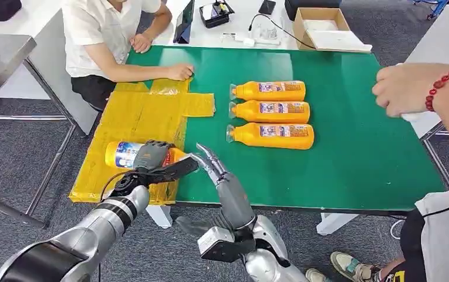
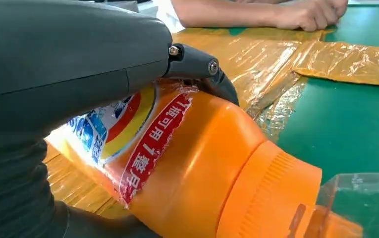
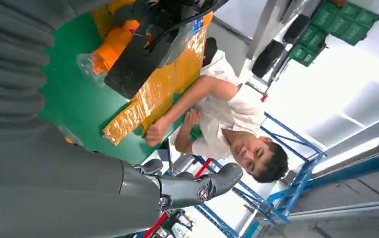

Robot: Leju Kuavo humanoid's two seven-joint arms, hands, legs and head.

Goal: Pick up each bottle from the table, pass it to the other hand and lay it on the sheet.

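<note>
An orange bottle (image 1: 120, 154) with a blue and white label lies on its side at the near end of the yellow sheet (image 1: 139, 114), and my left hand (image 1: 151, 157) grips it from above. The left wrist view shows the bottle (image 2: 202, 168) close up, its clear cap end toward the green table. My right hand (image 1: 220, 176) is open just right of that cap, holding nothing, over the green tabletop (image 1: 351, 158). Three more orange bottles (image 1: 270, 90), (image 1: 272, 109), (image 1: 272, 134) lie side by side mid-table. In the right wrist view my right hand (image 3: 197, 186) is open.
A seated person at the far left rests a hand (image 1: 181, 71) on the sheet's far end. Another person's hand with a red bead bracelet (image 1: 407, 88) hovers at the table's right edge. A cardboard box (image 1: 321, 26) and devices sit on the white table behind.
</note>
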